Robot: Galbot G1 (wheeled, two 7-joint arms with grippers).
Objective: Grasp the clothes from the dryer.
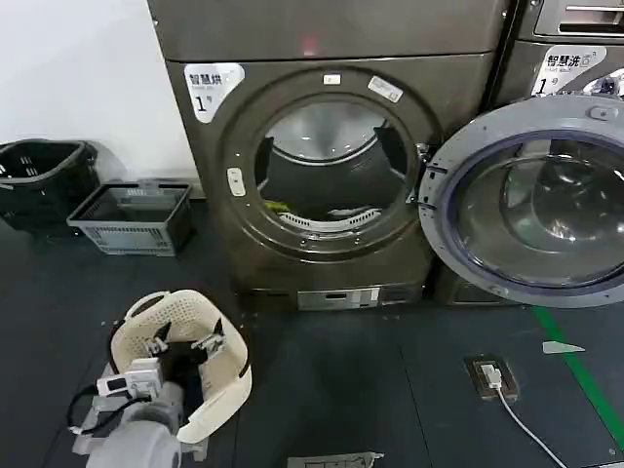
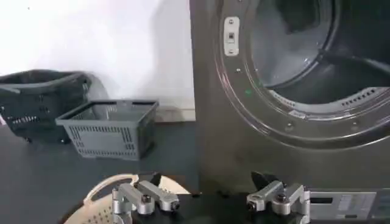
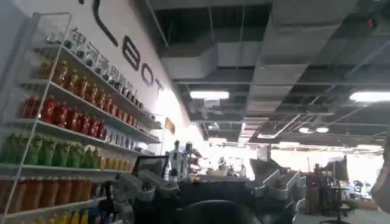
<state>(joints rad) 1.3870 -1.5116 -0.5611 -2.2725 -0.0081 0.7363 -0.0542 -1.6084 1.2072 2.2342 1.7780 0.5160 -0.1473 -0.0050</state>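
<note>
Nearest the head camera, the left hand [image 1: 180, 348] hangs low over a cream perforated plastic basket [image 1: 219, 390] on the dark floor, its fingers spread apart with nothing between them; the left wrist view shows the same hand [image 2: 210, 201] open and facing the dryer [image 2: 207, 122]. That machine is a brown-grey brushed-metal box with a wide round porthole ring, and its grey-rimmed glass door [image 1: 531, 200] is swung fully open to the robot's right. Inside the smooth steel drum, the clothes [image 1: 278, 208] show as a small yellow-green scrap low at the left of the opening, just behind the ribbed lip. Being soft, light fabric, they should crumple and drape rather than resist, so a pinch into a bunched fold in the middle looks safer than catching a thin edge. The right hand [image 3: 204, 182] points up toward a ceiling and shelves of bottles, fingers apart, holding nothing.
</note>
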